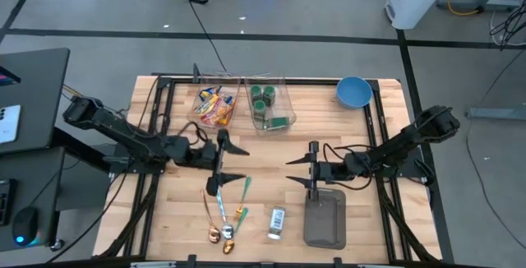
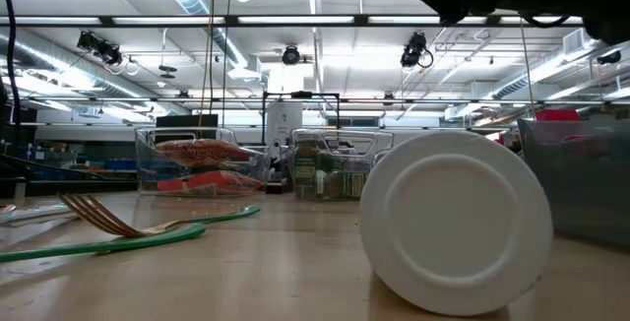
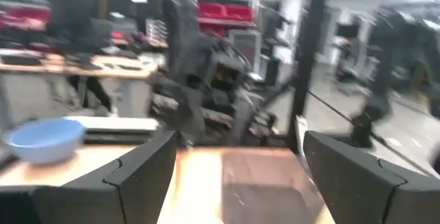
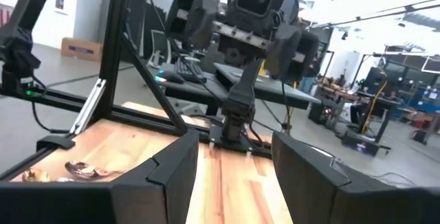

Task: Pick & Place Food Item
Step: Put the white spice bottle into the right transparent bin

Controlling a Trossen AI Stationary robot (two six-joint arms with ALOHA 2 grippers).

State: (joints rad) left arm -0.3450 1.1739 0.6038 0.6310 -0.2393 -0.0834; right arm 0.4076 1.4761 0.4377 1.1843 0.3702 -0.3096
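Food items lie in two clear bins at the table's far side: colourful snack packets (image 1: 214,105) in the left bin and green cans (image 1: 269,106) in the right one. A small white labelled container (image 1: 277,223) lies on its side near the front edge; its round end (image 2: 455,223) faces the low view. My left gripper (image 1: 244,165) hovers open at the table's middle, pointing level toward the right. My right gripper (image 1: 289,170) faces it from the right, also open. Neither has anything between its fingers (image 3: 137,176) (image 4: 172,176).
A grey tray (image 1: 325,220) lies at the front right, below my right gripper. Spoons and a green-handled fork (image 1: 226,214) lie at the front left. A blue bowl (image 1: 353,92) stands at the far right corner. A person (image 3: 69,18) moves in the room behind.
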